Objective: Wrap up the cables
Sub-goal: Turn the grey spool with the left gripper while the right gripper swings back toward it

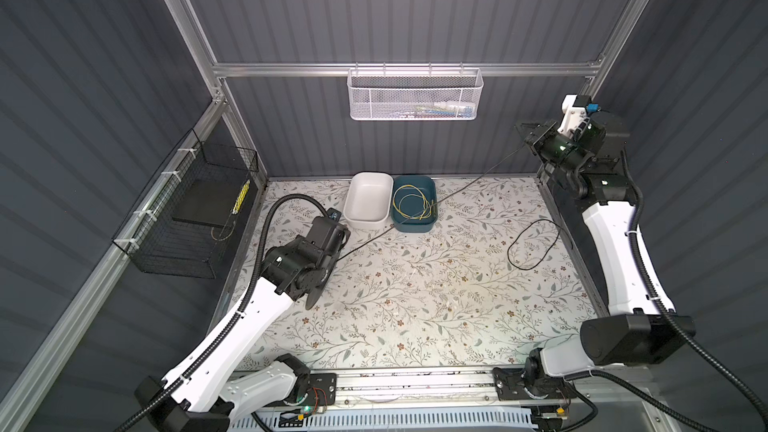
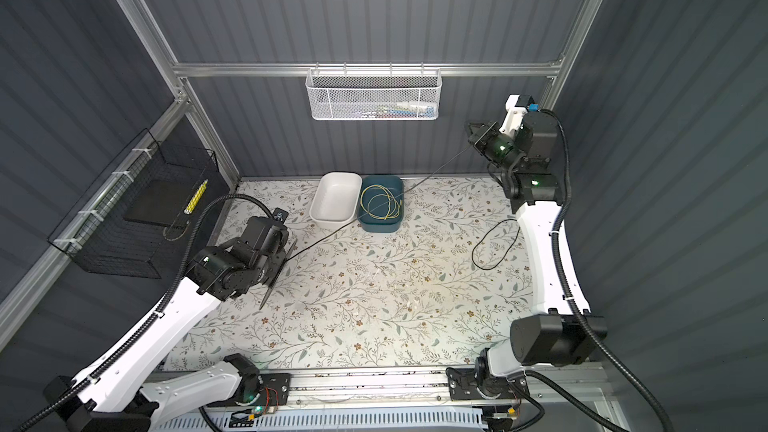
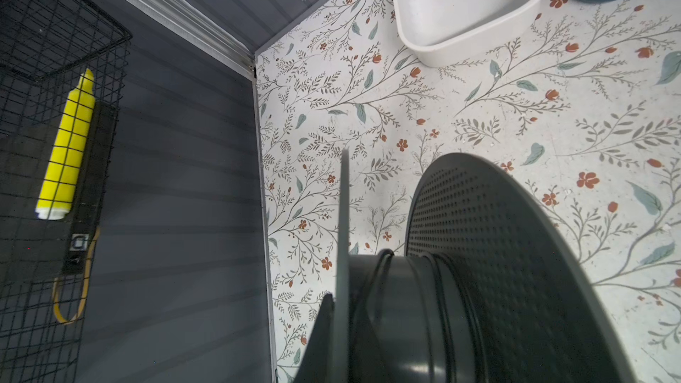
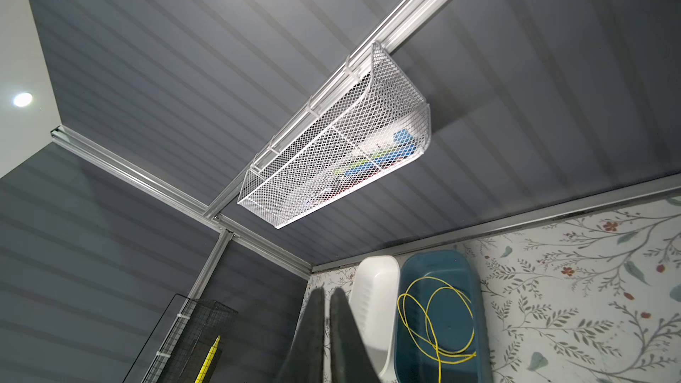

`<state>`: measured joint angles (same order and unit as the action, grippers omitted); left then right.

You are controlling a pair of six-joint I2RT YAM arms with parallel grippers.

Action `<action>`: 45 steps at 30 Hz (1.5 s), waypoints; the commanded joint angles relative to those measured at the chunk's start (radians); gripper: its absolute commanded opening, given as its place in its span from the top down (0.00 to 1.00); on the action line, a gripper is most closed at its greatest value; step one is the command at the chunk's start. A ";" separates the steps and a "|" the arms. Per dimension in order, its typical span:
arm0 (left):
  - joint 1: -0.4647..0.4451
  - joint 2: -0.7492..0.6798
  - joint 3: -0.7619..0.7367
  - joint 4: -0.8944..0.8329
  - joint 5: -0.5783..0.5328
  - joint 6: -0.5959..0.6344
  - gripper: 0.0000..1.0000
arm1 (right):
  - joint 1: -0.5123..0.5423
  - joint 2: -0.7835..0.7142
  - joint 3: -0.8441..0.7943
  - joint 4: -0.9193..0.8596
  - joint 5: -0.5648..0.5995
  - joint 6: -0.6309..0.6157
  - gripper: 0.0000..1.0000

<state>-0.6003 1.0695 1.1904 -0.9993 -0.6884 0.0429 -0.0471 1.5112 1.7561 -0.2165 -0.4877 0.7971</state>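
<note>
Right pincer (image 4: pixel 327 294) closed on taut cable (image 1: pixel 457 189)

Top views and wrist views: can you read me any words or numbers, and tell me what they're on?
Nothing here can be read for sure.
White marking on the left arm: too small and blurred.
Packets in the white mesh basket: colours only, no readable letters.
Pale square on the black box: blurred, maybe no text.

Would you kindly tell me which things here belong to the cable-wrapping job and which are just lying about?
In the job: black cable; spool it is partly wound onto.
Lying about: white bin; teal bin holding yellow wire coil; white mesh basket; black wire basket.
</note>
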 commanded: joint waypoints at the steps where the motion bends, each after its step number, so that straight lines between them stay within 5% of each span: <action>1: 0.007 -0.040 0.045 -0.065 -0.068 0.034 1.00 | -0.036 0.032 0.056 -0.026 0.006 -0.015 0.92; 11: 0.007 -0.064 0.133 -0.165 -0.062 0.035 1.00 | -0.052 0.131 0.101 -0.007 -0.005 0.019 0.94; 26: 0.005 -0.135 0.306 -0.204 0.430 0.147 1.00 | -0.019 0.232 0.083 0.031 0.033 -0.005 1.00; 33: 0.005 -0.176 0.353 -0.162 0.571 0.159 1.00 | -0.022 0.284 0.053 0.008 0.069 -0.036 1.00; 45: 0.005 -0.169 0.401 0.157 0.778 -0.058 1.00 | 0.001 0.204 -0.373 0.134 0.096 -0.078 1.00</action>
<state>-0.6003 0.8898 1.5448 -1.0424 -0.0082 0.0769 -0.0639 1.7733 1.4551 -0.1333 -0.4099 0.7547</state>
